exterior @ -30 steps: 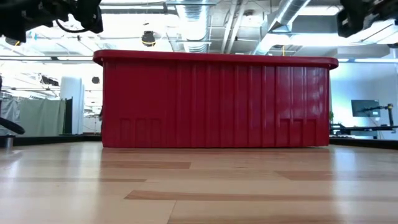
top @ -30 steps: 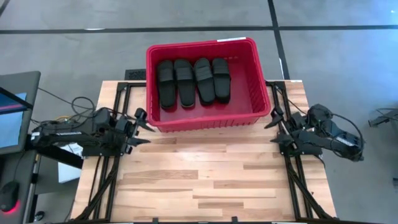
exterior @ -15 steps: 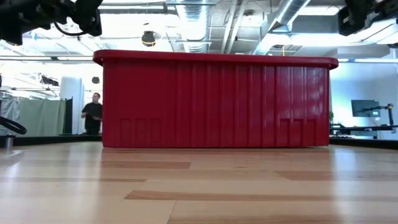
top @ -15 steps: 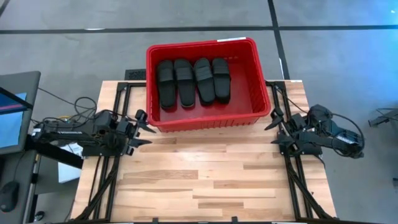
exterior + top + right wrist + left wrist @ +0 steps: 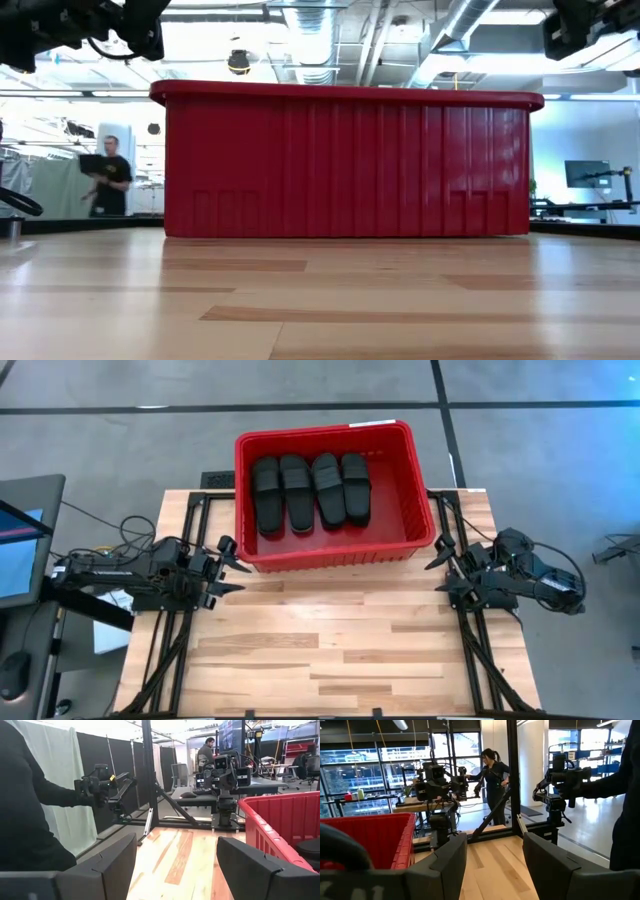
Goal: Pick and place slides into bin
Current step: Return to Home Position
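The red bin (image 5: 330, 495) stands at the table's far middle, its base on the wood. Several black slides (image 5: 310, 490) lie side by side on its floor, toward its left part. My left gripper (image 5: 232, 565) hovers at the table's left edge beside the bin's near left corner, open, nothing between its fingers (image 5: 495, 865). My right gripper (image 5: 445, 565) hovers at the right edge beside the bin's near right corner, open and holding nothing (image 5: 175, 870). The low view shows the bin's near wall (image 5: 345, 165).
Bare wooden tabletop (image 5: 330, 640) stretches from the bin to the near edge. Dark frame rails (image 5: 170, 650) run along both table sides. A monitor (image 5: 20, 540) stands left of the table. People show in the room beyond (image 5: 108, 178).
Both arms have kept still and the slides lie as before. In the low view a person has walked leftward behind the bin.
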